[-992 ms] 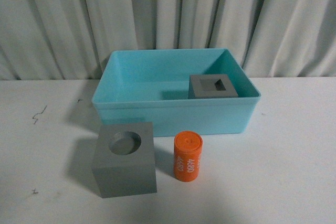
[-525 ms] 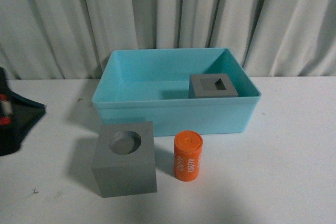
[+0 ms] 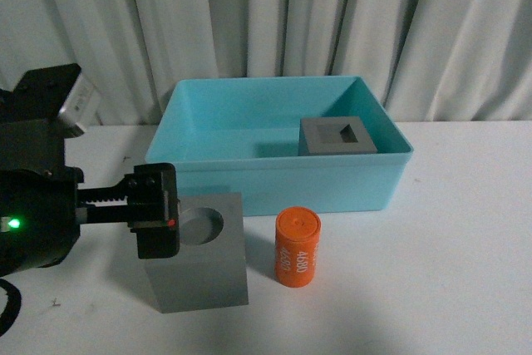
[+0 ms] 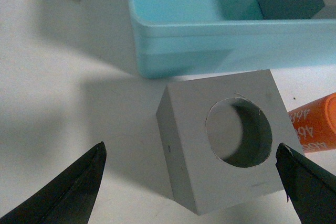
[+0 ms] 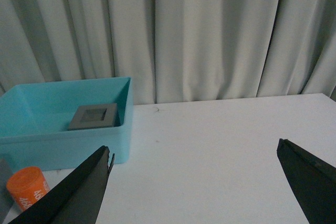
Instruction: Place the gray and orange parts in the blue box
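Note:
The gray cube with a round recess [image 3: 204,268] stands on the white table in front of the blue box [image 3: 278,162]. The orange cylinder [image 3: 298,248] marked "4680" stands upright just right of it. The gray cube with a rectangular recess [image 3: 337,136] lies inside the box at its right side. My left gripper [image 3: 155,222] is open over the round-recess cube's left edge. In the left wrist view that cube [image 4: 231,90] lies between the spread fingers of the left gripper [image 4: 189,149]. My right gripper [image 5: 194,148] is open over bare table, right of the box [image 5: 63,145].
A pale pleated curtain [image 3: 274,14] hangs behind the table. White tabletop [image 3: 449,272] stretches right of the box and the cylinder. The left arm's black body [image 3: 33,214] fills the left side of the front view.
My left arm has come into the front view from the left edge and moved right, up to the round-recess cube. The parts and the box have not moved.

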`<state>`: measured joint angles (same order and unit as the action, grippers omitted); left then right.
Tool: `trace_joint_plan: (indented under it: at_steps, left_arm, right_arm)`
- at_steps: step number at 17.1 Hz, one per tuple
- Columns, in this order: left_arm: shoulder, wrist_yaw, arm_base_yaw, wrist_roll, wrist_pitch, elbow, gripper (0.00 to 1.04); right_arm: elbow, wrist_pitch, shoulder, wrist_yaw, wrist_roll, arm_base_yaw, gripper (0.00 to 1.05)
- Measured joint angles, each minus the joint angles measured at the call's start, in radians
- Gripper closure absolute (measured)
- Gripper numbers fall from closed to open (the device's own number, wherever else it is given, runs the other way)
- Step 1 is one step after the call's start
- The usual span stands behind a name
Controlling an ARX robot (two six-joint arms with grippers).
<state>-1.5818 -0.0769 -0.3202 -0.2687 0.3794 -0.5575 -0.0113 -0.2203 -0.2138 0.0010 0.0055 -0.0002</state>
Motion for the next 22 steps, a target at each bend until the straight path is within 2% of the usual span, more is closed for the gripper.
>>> trace_joint_plan:
  at_steps: [8,16,17,22]
  left_arm:
    - [-0.2,0.015,-0.005,0.042,0.049,-0.097,0.07]
    - [-0.285,0.026,-0.005,0.068,0.06,-0.144,0.07]
    - [-0.29,0.028,-0.005,0.068,0.06,-0.148,0.11]
    - [-0.288,0.033,-0.005,0.066,0.056,-0.149,0.62]
  right_arm:
    - [0.0,0.0,0.0,0.0,0.0,0.0,0.06]
    - [0.0,0.0,0.0,0.0,0.0,0.0,0.06]
    - [0.0,0.0,0.0,0.0,0.0,0.0,0.06]
    - [0.0,0.0,0.0,0.0,0.0,0.0,0.06]
